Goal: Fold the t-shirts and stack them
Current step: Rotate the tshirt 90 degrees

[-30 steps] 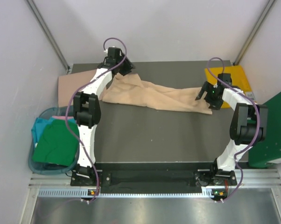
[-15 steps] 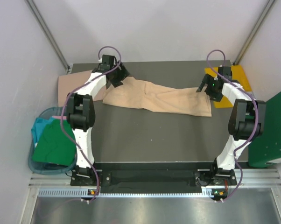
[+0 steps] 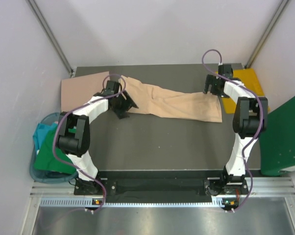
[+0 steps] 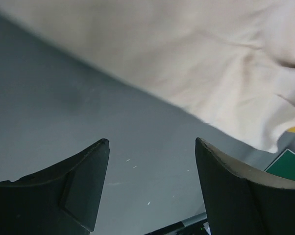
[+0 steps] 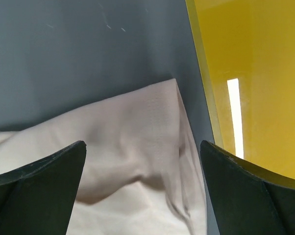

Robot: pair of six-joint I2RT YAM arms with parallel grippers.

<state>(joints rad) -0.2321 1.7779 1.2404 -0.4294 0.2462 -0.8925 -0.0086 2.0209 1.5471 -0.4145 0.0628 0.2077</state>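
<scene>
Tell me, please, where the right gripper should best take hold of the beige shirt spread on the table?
Probably the far right corner of the shirt, from straight above: it lies flat on the table, a clear point beside the yellow sheet, and the open right gripper hangs nearly over it.

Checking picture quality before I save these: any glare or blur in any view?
Right wrist: a bright white glare streak on the yellow board. Left wrist: the beige t-shirt looks slightly soft, no glare. Top external: evenly lit and sharp, with only faint shadows.
</scene>
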